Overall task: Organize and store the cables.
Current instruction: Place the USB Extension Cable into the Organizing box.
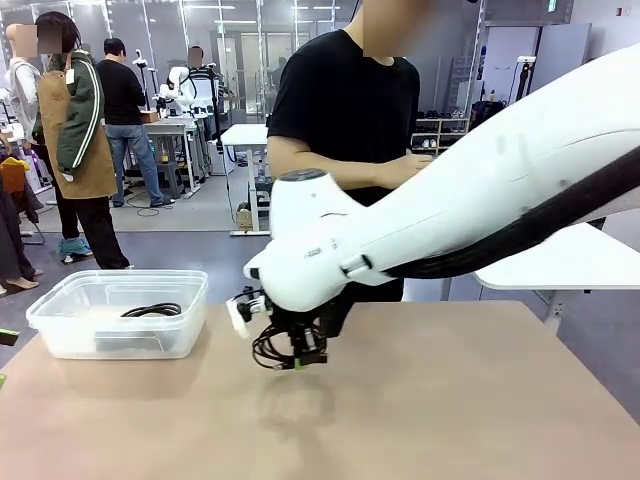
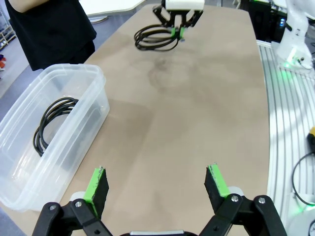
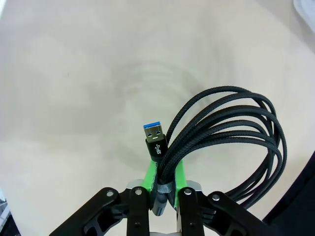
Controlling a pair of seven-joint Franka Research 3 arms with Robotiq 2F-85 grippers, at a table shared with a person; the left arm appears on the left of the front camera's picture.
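Observation:
My right gripper (image 1: pixel 300 358) hangs just above the middle of the tan table, shut on a coiled black cable (image 1: pixel 270 349). The right wrist view shows that cable (image 3: pixel 231 147) pinched between the green pads, with a blue-tipped USB plug (image 3: pixel 155 137) sticking up beside the loops. From the left wrist view, the same coil (image 2: pixel 156 38) dangles under the right gripper (image 2: pixel 175 32) at the far end of the table. A second coiled cable (image 1: pixel 152 311) lies inside the clear plastic bin (image 1: pixel 60 310). My left gripper (image 2: pixel 158 187) is open, hovering over bare table next to the bin (image 2: pixel 93 78).
A person in a black shirt (image 1: pixel 345 110) stands at the far side, arms near the right arm. A white side table (image 1: pixel 560 265) sits at the right. Bare tabletop (image 1: pixel 450 400) spreads to the right of the bin.

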